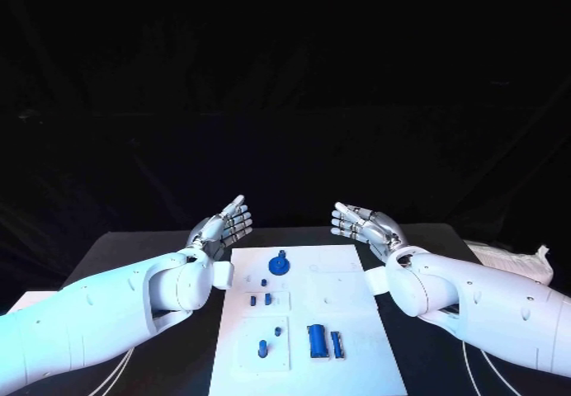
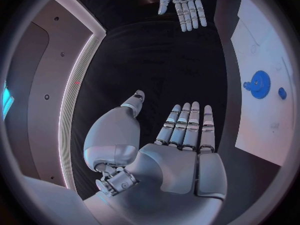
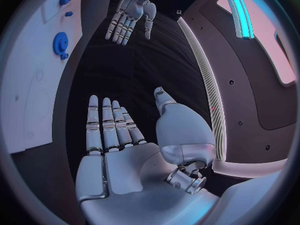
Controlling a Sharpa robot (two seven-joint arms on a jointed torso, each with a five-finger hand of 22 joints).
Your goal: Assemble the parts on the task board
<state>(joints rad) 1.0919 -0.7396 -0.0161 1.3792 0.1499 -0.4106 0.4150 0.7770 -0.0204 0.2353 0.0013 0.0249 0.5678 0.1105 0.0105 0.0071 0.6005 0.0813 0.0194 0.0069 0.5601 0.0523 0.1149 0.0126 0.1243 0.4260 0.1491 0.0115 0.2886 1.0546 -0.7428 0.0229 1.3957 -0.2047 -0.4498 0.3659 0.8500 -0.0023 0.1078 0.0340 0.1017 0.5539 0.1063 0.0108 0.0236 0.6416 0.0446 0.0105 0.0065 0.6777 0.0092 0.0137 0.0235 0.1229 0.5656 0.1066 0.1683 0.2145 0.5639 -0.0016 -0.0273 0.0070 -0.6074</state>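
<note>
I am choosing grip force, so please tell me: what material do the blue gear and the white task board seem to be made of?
The blue gear looks like matte plastic, perhaps printed: uniform saturated colour, no metallic shine. The task board looks like a smooth white rigid sheet, plastic or painted; the pictures cannot settle which. Both hands are open and hold nothing.

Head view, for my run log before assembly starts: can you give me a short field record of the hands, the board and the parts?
left hand: silver left hand raised beside the board's far left corner, fingers apart, holding nothing
right hand: silver right hand raised beside the far right corner, fingers apart, holding nothing
board: white rectangular task board flat on the black table, between the arms
parts: round blue gear at the far end; two blue cylinders lying flat near end; several small blue pegs on the left half
contact: neither hand touches board or parts
</note>
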